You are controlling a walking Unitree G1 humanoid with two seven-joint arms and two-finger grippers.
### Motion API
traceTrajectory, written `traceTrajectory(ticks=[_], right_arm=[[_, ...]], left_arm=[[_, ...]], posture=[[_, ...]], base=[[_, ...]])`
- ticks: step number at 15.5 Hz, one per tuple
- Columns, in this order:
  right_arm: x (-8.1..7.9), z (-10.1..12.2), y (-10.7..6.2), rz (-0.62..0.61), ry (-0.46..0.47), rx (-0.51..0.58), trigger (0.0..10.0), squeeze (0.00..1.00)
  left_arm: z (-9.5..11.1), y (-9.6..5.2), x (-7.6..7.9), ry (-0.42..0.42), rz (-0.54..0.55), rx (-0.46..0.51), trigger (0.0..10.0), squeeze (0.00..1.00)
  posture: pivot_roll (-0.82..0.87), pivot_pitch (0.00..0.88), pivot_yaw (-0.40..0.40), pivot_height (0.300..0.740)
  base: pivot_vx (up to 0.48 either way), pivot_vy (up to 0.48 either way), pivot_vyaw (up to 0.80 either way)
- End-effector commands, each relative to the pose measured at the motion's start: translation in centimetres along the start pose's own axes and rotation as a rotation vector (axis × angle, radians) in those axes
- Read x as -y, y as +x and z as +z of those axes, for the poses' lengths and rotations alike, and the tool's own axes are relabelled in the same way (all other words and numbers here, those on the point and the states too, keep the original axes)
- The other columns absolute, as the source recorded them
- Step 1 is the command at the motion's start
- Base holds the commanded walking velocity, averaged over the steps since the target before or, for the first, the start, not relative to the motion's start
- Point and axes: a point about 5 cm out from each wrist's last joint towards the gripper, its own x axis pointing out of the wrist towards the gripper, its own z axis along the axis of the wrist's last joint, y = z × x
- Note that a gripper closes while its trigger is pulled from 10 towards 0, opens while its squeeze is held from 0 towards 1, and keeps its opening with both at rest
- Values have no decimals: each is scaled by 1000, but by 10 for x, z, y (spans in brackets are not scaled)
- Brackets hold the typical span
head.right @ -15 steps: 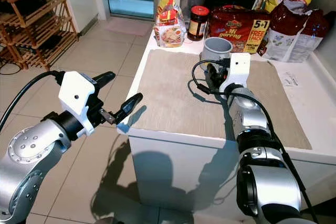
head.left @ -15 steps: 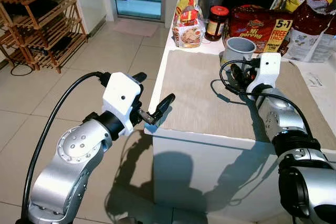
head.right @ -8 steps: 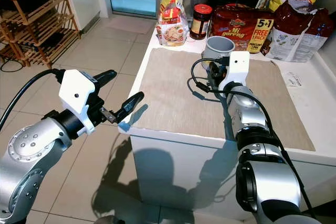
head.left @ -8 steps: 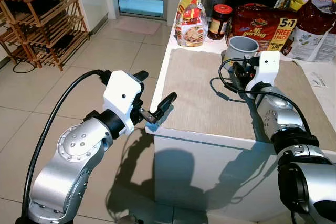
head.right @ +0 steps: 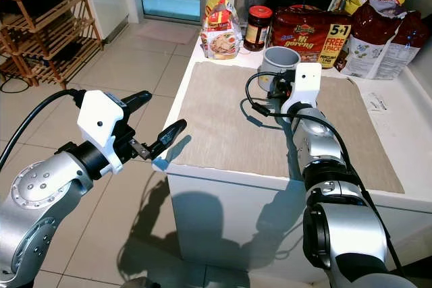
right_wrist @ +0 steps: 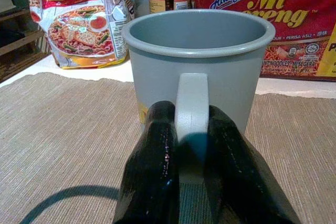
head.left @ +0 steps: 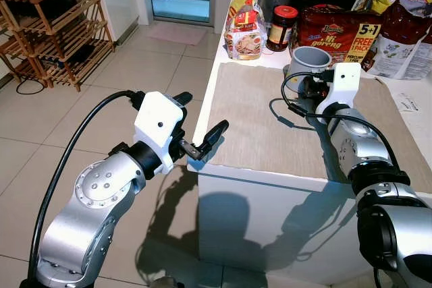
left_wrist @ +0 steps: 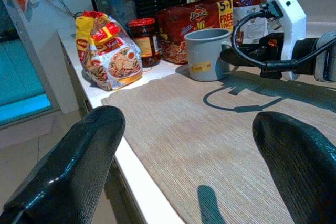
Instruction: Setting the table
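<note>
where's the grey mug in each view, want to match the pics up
Left eye view: grey mug at the mat's far edge, upper right of centre.
Right eye view: same spot, top centre.
Left wrist view: upper middle, right gripper beside it.
Right wrist view: centre, handle between the jaws.
Shared landmark: the red-lidded jar behind the mug.

The left gripper (left_wrist: pixel 186 174) has its two black fingers (left_wrist: pixel 73 166) spread wide apart over the near edge of the table (left_wrist: pixel 139 174). A beige woven mat (left_wrist: pixel 210 135) covers the table. At its far end stands a grey mug (left_wrist: pixel 207 53), with the right gripper (left_wrist: pixel 236 57) at its side. Behind the mug sit a yellow noodle packet (left_wrist: pixel 107 51), a red-lidded jar (left_wrist: pixel 144 40) and a red noodle pack (left_wrist: pixel 207 17).
</note>
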Motion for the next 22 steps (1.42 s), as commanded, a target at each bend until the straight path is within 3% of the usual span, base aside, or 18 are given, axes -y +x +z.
traceTrajectory(ticks=[1,5,8,11,13,14,15,17,22], right_arm=[[3,7,1,-9,-9,23,0,0],[6,6,-1,-10,-8,32,0,0],[1,22,-5,-5,-1,122,0,0],[-25,57,-37,93,-15,296,0,0],[-35,65,-58,164,-5,366,0,0],[-44,65,-73,265,19,383,1216,0],[-53,60,-93,369,55,375,9804,0],[-61,45,-112,436,44,327,10000,0],[-74,36,-130,530,61,262,10000,0]], left_arm=[[0,0,1,4,-10,-6,10000,0],[-1,0,4,2,-18,-9,10000,0],[-3,-2,1,19,32,-12,10000,0],[-7,-11,-15,39,187,-24,10000,0],[-8,-13,-16,59,189,-21,10000,0],[-7,-15,-14,67,179,-17,10000,0],[-7,-16,-12,59,172,-10,10000,0],[-7,-16,-7,60,144,2,10000,0],[-9,-20,-5,65,137,-6,10000,0]], posture=[[103,0,-20,740],[94,0,-17,740],[103,0,-32,740],[94,0,-37,740],[91,0,-38,740],[87,0,-35,740],[81,0,-31,740],[80,0,-30,740],[85,0,-36,740]], base=[[0,0,0],[0,0,0],[0,0,0],[0,0,0],[0,0,0],[0,0,0],[0,-311,0],[0,-480,0],[0,-480,0]])
